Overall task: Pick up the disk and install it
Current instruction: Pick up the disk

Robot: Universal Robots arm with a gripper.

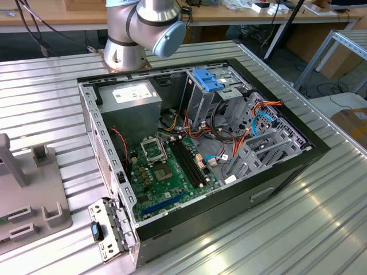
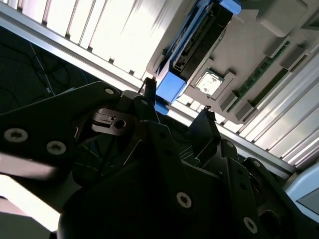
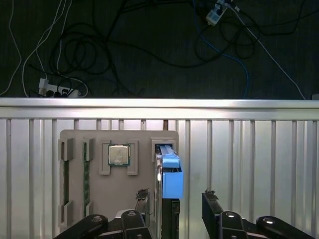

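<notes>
The disk stands on edge in a slot of a grey fixture plate, a dark slab with bright blue rails and a blue end cap. In the second wrist view the disk runs away from the fingertips, its blue end nearest them. My gripper is open, with one black finger close beside the disk and the other finger farther off. The fingertips straddle the disk's near end without gripping it. The gripper holds nothing.
The fixture plate also carries a square processor chip and a green memory stick. Beyond the ribbed metal table's edge lie floor cables. The exterior view shows the open computer case, its drive cage with a blue latch, and the fixture.
</notes>
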